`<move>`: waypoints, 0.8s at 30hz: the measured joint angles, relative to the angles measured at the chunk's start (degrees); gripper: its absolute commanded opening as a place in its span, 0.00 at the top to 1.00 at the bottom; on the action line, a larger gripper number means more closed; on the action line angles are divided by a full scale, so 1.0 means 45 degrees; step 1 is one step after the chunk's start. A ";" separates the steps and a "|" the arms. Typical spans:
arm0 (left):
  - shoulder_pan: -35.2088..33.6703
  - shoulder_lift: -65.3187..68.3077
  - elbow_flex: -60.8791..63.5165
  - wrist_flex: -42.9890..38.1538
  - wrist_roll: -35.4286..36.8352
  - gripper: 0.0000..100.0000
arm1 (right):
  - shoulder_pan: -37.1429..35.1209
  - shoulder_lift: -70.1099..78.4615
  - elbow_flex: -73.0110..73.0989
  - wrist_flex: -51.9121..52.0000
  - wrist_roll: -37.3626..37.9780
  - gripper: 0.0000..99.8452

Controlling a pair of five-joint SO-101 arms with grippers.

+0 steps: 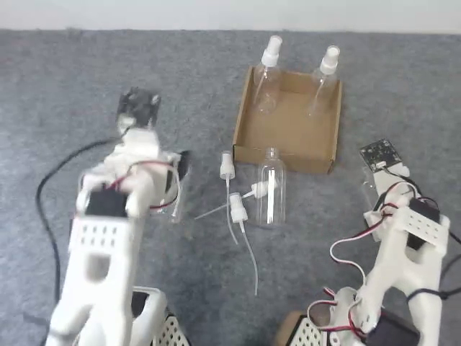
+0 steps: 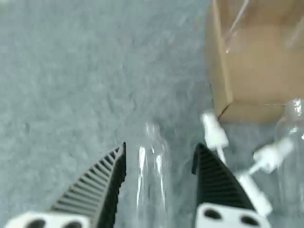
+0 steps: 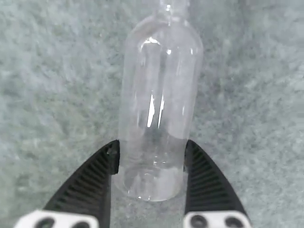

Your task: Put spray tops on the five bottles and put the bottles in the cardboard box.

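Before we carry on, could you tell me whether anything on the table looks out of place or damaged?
Nothing looks spilled or broken. Three loose spray tops lie scattered on the carpet before the cardboard box, tubes splayed, beside the uncapped bottle lying on its side.

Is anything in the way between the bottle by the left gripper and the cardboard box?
Yes. A spray top lies on the carpet between the cardboard box and the bottle that the left gripper straddles. A bare bottle also lies at the box's front wall. Lifting over them would probably clear both.
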 measured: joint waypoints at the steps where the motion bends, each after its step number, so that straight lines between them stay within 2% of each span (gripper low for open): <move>1: 0.0059 0.0840 -0.0527 0.0254 0.0000 0.81 | 0.0000 0.0000 0.0098 -0.0117 0.0078 0.94; 10: 0.1895 0.6779 -0.3380 0.0645 0.0527 0.81 | -0.0156 -0.0078 0.0430 -0.0352 0.0195 0.94; 24: 0.2930 1.1819 -0.6076 -0.0254 0.1328 0.81 | -0.0156 -0.0078 0.0449 -0.0371 0.0195 0.94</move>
